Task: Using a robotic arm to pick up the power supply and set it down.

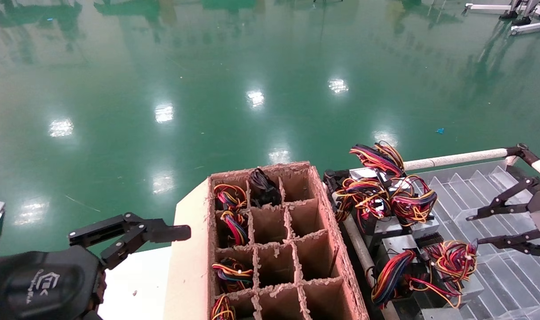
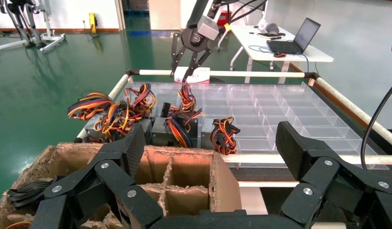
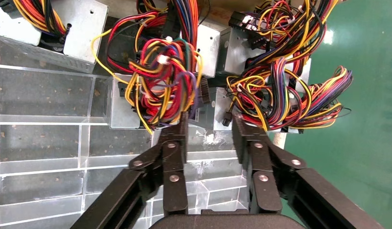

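Observation:
Several power supplies (image 1: pixel 396 242), silver boxes under tangled red, yellow and black wires, lie heaped between the cardboard box and the clear tray. My right gripper (image 1: pixel 474 230) comes in from the right, open, its tips just short of the nearest wire bundle (image 1: pixel 452 258). In the right wrist view the right gripper (image 3: pixel 210 131) hangs over the tray, its fingers (image 3: pixel 181 136) reaching the edge of a power supply (image 3: pixel 122 107) under a wire knot, with nothing between them. My left gripper (image 1: pixel 163 238) hovers open at the near left, beside the box. The left wrist view shows it (image 2: pixel 213 148) empty.
A brown cardboard divider box (image 1: pixel 316 209) stands in the middle, with wire bundles in some left cells. The clear partitioned tray (image 1: pixel 496 275) lies to its right, bounded by a white rail (image 1: pixel 456 158). Green floor lies beyond. A table with a laptop (image 2: pixel 299 38) shows far off.

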You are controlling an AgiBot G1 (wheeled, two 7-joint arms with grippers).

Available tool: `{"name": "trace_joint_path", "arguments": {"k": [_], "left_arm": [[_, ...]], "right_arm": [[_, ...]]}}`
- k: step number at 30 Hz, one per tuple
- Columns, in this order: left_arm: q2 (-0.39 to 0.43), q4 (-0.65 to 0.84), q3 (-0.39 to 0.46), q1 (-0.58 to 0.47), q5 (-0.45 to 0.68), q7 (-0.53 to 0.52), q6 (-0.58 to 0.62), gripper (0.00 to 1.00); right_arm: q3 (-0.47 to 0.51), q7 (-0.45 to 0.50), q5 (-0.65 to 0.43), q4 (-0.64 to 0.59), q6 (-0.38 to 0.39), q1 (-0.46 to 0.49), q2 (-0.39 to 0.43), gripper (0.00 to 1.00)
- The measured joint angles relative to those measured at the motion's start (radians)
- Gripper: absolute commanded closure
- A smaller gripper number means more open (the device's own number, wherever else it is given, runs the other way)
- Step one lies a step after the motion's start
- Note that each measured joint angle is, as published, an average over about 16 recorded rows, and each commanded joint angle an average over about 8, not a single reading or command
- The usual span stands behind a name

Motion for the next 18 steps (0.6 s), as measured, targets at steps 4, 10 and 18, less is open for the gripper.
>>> {"name": "trace_joint_path", "arguments": {"k": [4,10,18], "left_arm": [[0.0,0.0,0.0,0.0,0.0,0.0,0.0,0.0],[0.0,0.0,0.0,0.0,0.0,0.0,0.0,0.0],[0.0,0.001,0.001,0.0,0.0,0.001,0.0,0.0]], "right_arm": [[0.009,0.012,0.017,-0.004,-0.013,0.011,0.006,0.0],[0.045,0.044,0.057,-0.002,-0.037,0.011,0.017,0.0],[0.164,0.131,0.107,0.051,-0.05,-0.076,0.025,0.0]]}}
